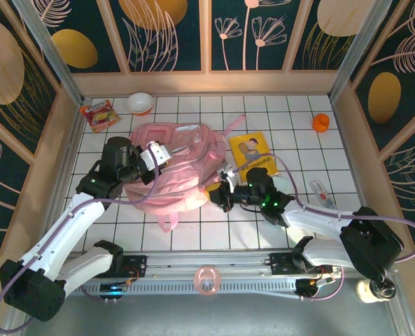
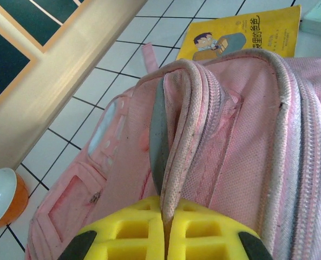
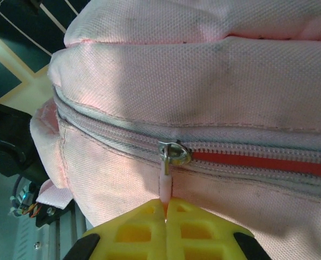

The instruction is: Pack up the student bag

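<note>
The student bag [image 1: 176,164], a soft pink backpack, lies flat in the middle of the white tiled table. My left gripper [image 1: 156,152] sits at its left upper side, shut on a pink piped fabric edge [image 2: 174,179] of the bag. My right gripper [image 1: 220,190] is at the bag's right edge, shut on the pale zipper pull [image 3: 165,187]. The metal slider [image 3: 174,153] sits on the zip; to its right the teeth stand apart and show red [image 3: 257,161], to its left the zip is closed.
A yellow picture book [image 1: 252,153] lies just right of the bag. A red snack packet [image 1: 99,114] and an orange-and-white bowl [image 1: 141,103] sit at the back left. An orange ball-like item [image 1: 321,123] is at the back right, a clear pen-like item [image 1: 320,190] near the right arm.
</note>
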Available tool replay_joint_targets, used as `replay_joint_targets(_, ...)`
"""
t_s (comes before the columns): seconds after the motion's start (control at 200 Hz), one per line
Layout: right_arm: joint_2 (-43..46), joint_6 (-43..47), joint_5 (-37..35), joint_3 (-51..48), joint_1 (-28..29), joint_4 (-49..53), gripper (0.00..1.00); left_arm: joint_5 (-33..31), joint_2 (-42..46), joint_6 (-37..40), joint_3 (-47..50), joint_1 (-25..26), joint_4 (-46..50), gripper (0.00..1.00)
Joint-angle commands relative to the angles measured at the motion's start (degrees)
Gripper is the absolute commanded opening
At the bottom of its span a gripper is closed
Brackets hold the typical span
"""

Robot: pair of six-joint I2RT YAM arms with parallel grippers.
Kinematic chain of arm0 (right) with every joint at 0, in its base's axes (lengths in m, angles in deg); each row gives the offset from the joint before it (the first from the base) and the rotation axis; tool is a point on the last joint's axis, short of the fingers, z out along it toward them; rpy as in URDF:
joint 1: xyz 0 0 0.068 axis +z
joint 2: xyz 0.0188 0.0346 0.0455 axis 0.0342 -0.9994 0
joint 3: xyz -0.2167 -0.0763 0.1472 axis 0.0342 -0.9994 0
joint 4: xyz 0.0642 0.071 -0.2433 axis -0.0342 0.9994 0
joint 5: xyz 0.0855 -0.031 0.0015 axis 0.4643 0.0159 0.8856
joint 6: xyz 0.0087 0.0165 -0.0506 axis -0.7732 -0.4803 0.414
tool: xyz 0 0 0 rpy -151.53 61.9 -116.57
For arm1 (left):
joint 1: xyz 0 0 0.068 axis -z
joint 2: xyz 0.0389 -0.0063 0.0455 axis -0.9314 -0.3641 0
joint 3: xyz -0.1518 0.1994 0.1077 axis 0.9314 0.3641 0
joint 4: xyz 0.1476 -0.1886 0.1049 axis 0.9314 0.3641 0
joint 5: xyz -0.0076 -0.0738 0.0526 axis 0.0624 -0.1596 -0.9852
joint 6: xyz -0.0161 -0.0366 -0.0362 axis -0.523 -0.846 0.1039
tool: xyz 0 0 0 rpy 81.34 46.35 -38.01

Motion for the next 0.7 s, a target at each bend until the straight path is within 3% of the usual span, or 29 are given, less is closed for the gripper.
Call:
replay_joint_targets(0.0, -1.21, -0.91, -1.39, 1.54, 0.35, -3.74, 0.14, 2.44, 2.41, -1.37, -0.13, -0.35, -7.1, 0.0)
replay_joint_targets(0.21, -4.07, -2.28, -0.28, 3.27, 0.13, -7.67, 0.22, 3.94, 2.67, -2.53, 0.65, -0.33, -8.42, 0.0)
replay_joint_targets(0.345, -3.93, -3.05, -1.45, 3.49, 0.19, -6.31, 0.04, 2.49, 3.26, -4.91, 2.14, -0.33, -11.01, 0.0)
replay_joint_targets(0.535, -1.05, -7.72, -5.73, 3.76, 0.6, 0.33, 0.0, -6.43, 3.82, -13.35, 5.06, -0.29, -17.82, 0.0)
replay_joint_targets(0.696, 0.82, -12.48, -8.85, 7.22, 4.37, 7.24, 0.0, -16.52, 4.46, -19.69, 8.11, 2.09, -23.24, 0.0)
